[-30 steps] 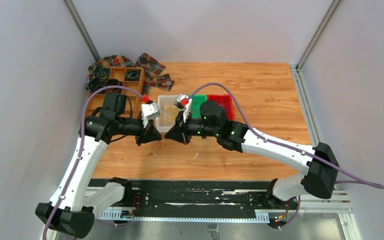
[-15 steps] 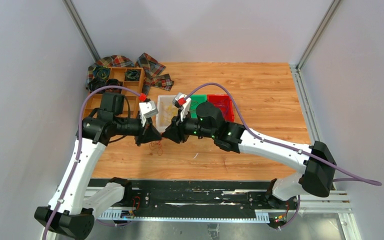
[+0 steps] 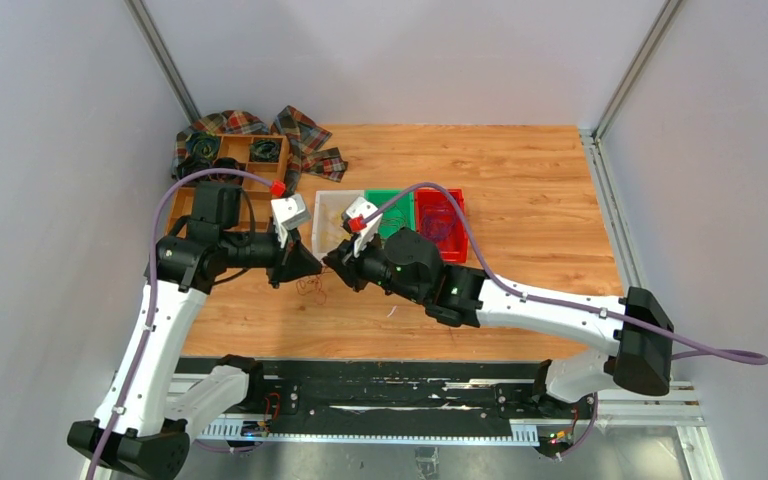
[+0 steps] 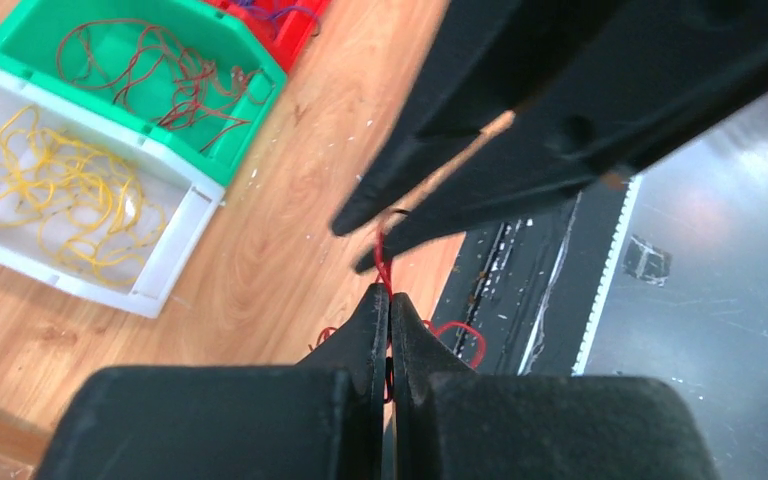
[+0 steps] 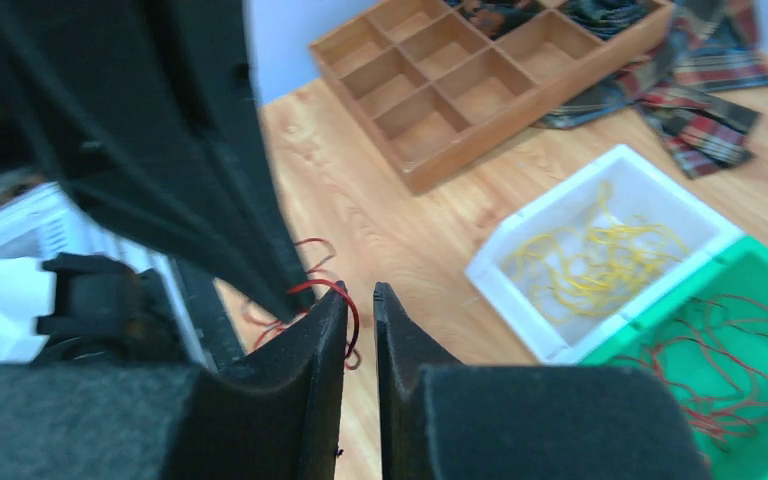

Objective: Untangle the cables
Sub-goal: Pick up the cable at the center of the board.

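**A:** What sits around the work?

**B:** At 1 to 2 o'clock of the fingertips, three bins stand in a row. There is a white bin (image 4: pixel 180 240) with yellow wires (image 4: pixel 70 190), a green bin (image 4: pixel 245 125) with red-brown wires (image 4: pixel 160 70), and a red bin (image 3: pixel 444 257) with purple wires (image 3: pixel 438 222). A wooden tray (image 5: pixel 480 140) and a plaid cloth (image 3: pixel 300 130) lie off at 10 o'clock, close together.

**A:** Anything in the way?

**B:** Each wrist camera is half filled by the other arm's black fingers, which sit nearly tip to tip.

**A:** And the cables?

**B:** The cables (image 3: pixel 310 287) are a small loose clump of thin red-brown loops in the air. They hang just at 6 o'clock of where the tips meet. One red strand (image 4: pixel 384 262) rises from the clump to the tips.

**A:** How are the arms posed?

**B:** The left forearm lies level, pointing to 3 o'clock. The right arm stretches low toward 10 o'clock. The left fingers (image 4: pixel 389 298) are pressed together, pinching that red strand. The right fingers (image 5: pixel 360 292) stand a sliver apart. The strand curls over one tip, and I cannot tell whether it is gripped.
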Action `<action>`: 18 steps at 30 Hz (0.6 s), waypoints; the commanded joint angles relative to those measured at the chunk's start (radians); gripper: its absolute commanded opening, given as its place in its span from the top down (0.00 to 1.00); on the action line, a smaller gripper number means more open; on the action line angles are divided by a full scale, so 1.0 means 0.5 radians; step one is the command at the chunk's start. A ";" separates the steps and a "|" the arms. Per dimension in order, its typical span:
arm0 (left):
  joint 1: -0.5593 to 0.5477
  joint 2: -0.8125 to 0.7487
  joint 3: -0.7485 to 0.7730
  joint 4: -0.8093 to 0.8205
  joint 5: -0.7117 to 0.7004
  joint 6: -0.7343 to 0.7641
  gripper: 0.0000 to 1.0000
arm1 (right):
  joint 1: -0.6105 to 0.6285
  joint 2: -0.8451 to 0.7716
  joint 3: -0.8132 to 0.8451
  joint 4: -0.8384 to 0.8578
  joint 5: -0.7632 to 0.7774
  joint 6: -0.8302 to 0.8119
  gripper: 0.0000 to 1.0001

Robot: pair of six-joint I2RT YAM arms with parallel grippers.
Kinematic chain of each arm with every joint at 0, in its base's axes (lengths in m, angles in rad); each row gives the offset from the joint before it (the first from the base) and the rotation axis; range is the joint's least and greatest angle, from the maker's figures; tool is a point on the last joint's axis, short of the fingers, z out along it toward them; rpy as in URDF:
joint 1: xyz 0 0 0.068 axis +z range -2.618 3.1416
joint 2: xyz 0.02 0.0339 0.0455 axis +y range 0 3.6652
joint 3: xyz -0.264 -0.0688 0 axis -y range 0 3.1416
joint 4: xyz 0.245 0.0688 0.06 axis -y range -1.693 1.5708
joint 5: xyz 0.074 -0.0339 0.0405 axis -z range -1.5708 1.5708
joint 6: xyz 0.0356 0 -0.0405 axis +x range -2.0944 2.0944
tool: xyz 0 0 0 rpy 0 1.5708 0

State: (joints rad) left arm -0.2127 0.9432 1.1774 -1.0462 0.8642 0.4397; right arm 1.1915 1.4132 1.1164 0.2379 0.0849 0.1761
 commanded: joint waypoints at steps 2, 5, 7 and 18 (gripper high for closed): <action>-0.023 -0.066 0.102 -0.018 0.246 -0.116 0.99 | 0.010 -0.044 -0.069 0.037 0.495 -0.203 0.88; -0.022 -0.073 0.136 -0.018 0.238 -0.134 0.99 | 0.009 -0.084 -0.098 -0.027 0.546 -0.240 0.91; -0.023 -0.071 0.148 -0.018 0.246 -0.139 0.99 | 0.010 -0.119 -0.131 -0.016 0.549 -0.248 0.91; -0.023 -0.012 0.217 -0.017 0.346 -0.202 0.99 | 0.010 -0.111 -0.117 0.252 0.335 -0.055 0.69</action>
State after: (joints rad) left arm -0.2195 0.9382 1.2476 -1.0492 0.9760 0.3580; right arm 1.2007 1.3613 1.0550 0.2703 0.2703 0.1127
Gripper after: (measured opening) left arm 0.015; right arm 0.303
